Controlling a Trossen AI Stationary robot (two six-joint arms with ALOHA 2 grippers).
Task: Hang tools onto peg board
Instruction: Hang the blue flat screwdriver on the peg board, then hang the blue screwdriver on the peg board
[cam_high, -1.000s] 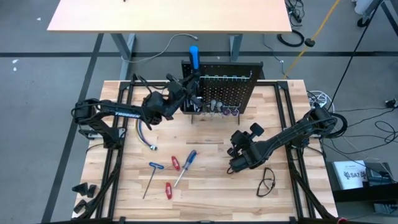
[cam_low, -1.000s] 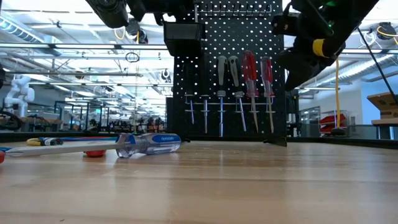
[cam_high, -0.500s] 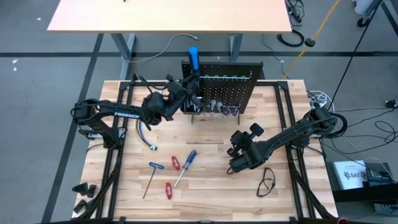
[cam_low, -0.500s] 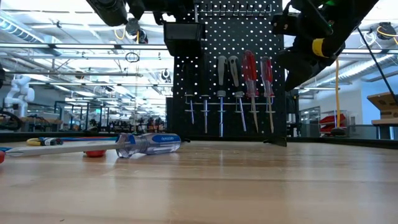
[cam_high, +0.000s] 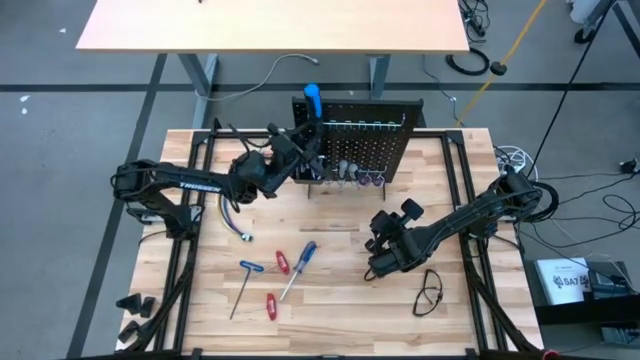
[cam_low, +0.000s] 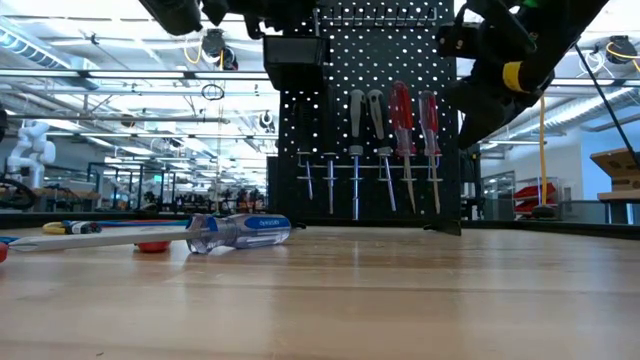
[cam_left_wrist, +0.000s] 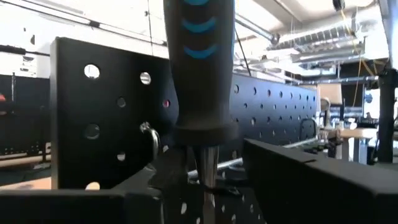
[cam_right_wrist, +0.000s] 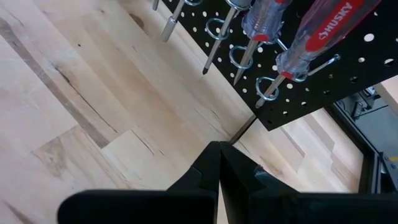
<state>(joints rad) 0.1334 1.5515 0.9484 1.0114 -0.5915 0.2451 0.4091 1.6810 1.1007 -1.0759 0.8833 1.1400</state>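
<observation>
The black peg board (cam_high: 365, 140) stands upright at the table's far middle, with several screwdrivers (cam_low: 401, 120) hanging on its hooks. A blue-and-black-handled screwdriver (cam_high: 312, 97) stands upright at the board's top left end. In the left wrist view its handle (cam_left_wrist: 200, 68) is up and its shaft (cam_left_wrist: 208, 177) runs down between the fingers of my left gripper (cam_high: 305, 140). The fingers are open on either side of the shaft; whether they touch it I cannot tell. My right gripper (cam_right_wrist: 219, 155) is shut and holds nothing, above the table in front of the board's right part.
On the near left of the table lie a blue screwdriver (cam_high: 300, 268), two red-handled tools (cam_high: 282, 262) (cam_high: 270, 303) and a blue T-handled key (cam_high: 243, 280). A bundle of coloured wires (cam_high: 233, 215) lies at the left. A dark loop (cam_high: 430, 292) lies near the right arm.
The blue handle above the board's left end now sits a little lower than before. My left arm's wrist has tipped slightly beside the board. My right arm has kept still.
</observation>
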